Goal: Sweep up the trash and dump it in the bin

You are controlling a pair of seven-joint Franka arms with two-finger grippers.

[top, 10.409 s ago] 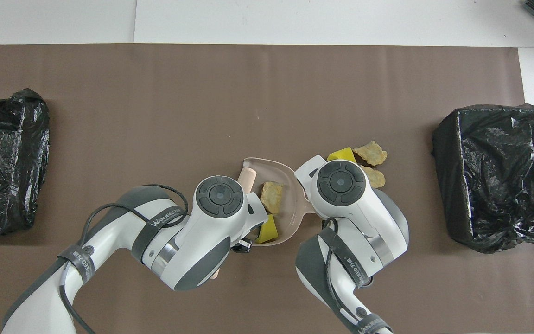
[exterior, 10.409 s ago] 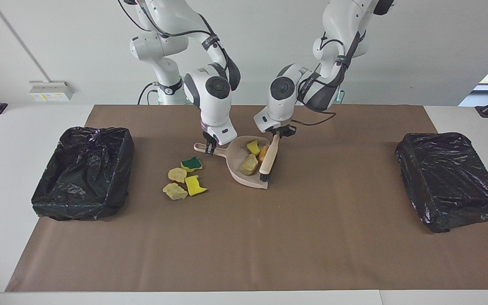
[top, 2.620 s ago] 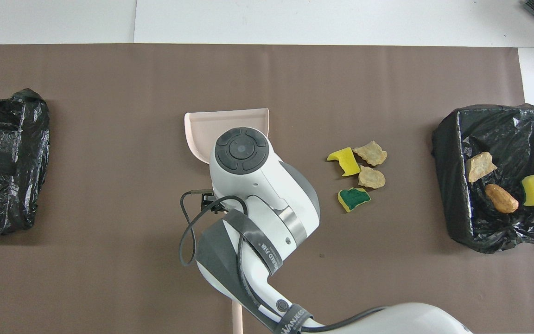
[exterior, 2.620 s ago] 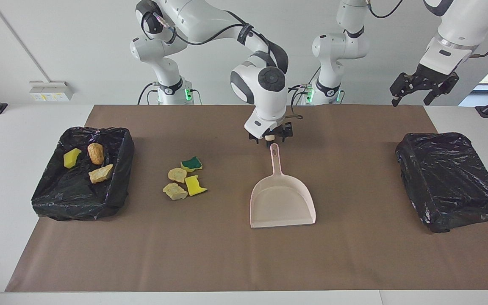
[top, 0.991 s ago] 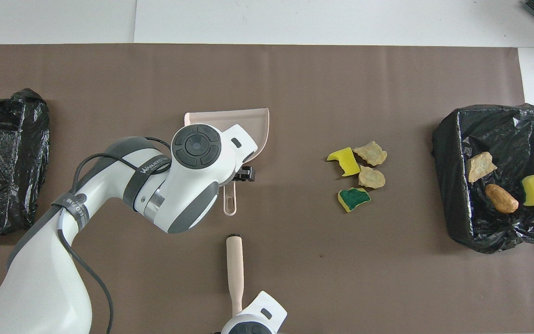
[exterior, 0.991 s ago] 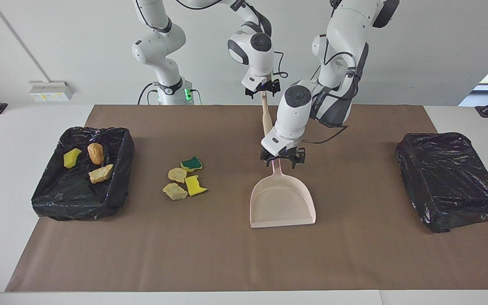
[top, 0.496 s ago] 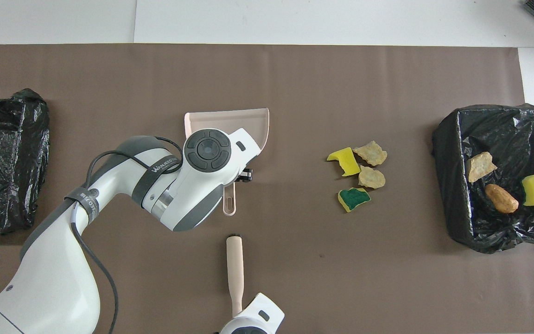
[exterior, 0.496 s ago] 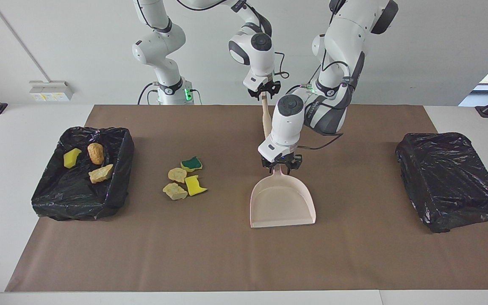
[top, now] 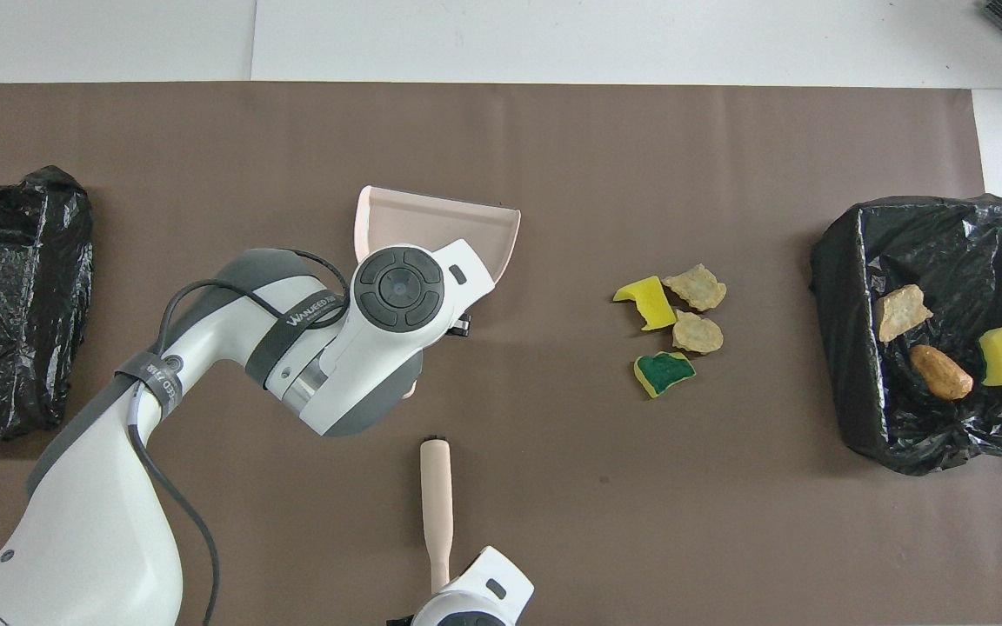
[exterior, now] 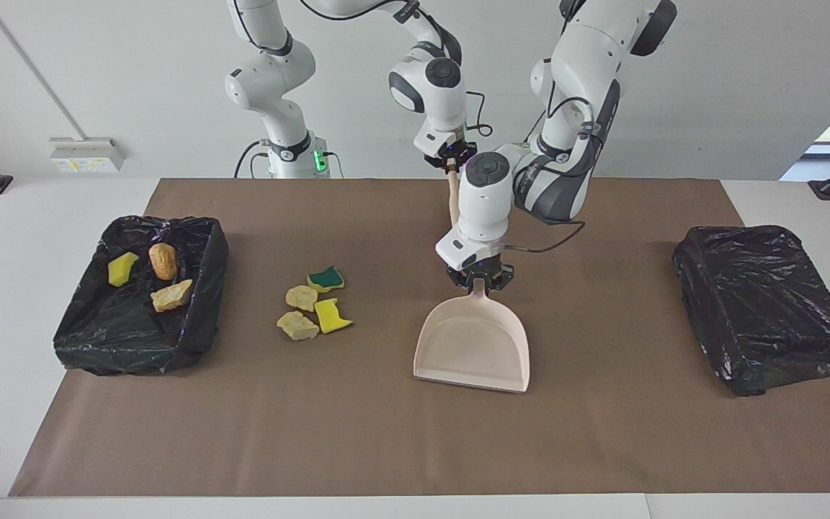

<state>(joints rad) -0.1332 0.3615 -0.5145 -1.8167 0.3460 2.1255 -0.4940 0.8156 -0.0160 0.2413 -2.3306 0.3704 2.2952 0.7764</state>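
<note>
Facing view alone shows left gripper (exterior: 479, 280) fingers clamping dustpan (exterior: 472, 347) handle; right gripper (exterior: 450, 163) grips brush (top: 435, 500), handle lengthwise toward robots' worktop edge.

A robotics lab: two white arms (exterior: 566, 144) bolted at a paper-covered table (exterior: 415, 447) against bare walls.

Bright, even light, soft faint shadows, sharp focus, slight glare on black plastic.
</note>
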